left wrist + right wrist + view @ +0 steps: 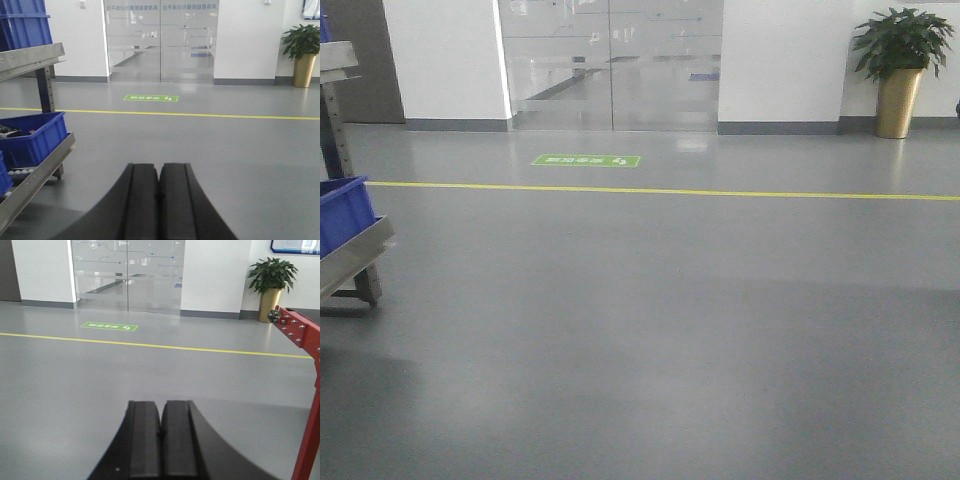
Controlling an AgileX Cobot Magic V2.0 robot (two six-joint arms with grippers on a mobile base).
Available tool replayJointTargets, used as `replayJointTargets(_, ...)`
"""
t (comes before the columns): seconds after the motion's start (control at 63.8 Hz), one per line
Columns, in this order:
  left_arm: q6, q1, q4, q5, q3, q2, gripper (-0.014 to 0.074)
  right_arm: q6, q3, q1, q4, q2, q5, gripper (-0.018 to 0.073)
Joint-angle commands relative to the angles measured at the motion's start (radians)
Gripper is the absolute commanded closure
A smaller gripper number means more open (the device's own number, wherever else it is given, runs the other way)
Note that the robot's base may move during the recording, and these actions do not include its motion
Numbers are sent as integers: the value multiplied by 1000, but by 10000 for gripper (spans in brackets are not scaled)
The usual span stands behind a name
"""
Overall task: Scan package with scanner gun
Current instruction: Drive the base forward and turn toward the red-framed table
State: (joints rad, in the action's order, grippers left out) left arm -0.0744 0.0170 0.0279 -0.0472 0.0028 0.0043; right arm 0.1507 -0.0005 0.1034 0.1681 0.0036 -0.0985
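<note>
The black left gripper (pixel 159 172) and black right gripper (pixel 161 410) are both pressed closed, empty. Neither package nor scanner gun shows ahead of them, so I cannot tell which arm is nearer.

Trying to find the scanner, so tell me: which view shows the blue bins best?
Left wrist view: one blue bin sits on the metal rack, more bins above. The front view catches only a bin's corner at its left edge; the right wrist view shows none.

Open floor (pixel 670 330) ahead; rack (pixel 36 179) with blue bins (pixel 35 140) left, red frame (pixel 300 335) right.
</note>
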Motion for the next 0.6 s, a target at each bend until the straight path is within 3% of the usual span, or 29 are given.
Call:
replayJointTargets(0.0,7,1,3,18,-3,-4,707,5,1,5,-1,-4,20,718)
replayJointTargets(0.58,7,1,3,18,-3,-4,707,5,1,5,-1,-4,20,718)
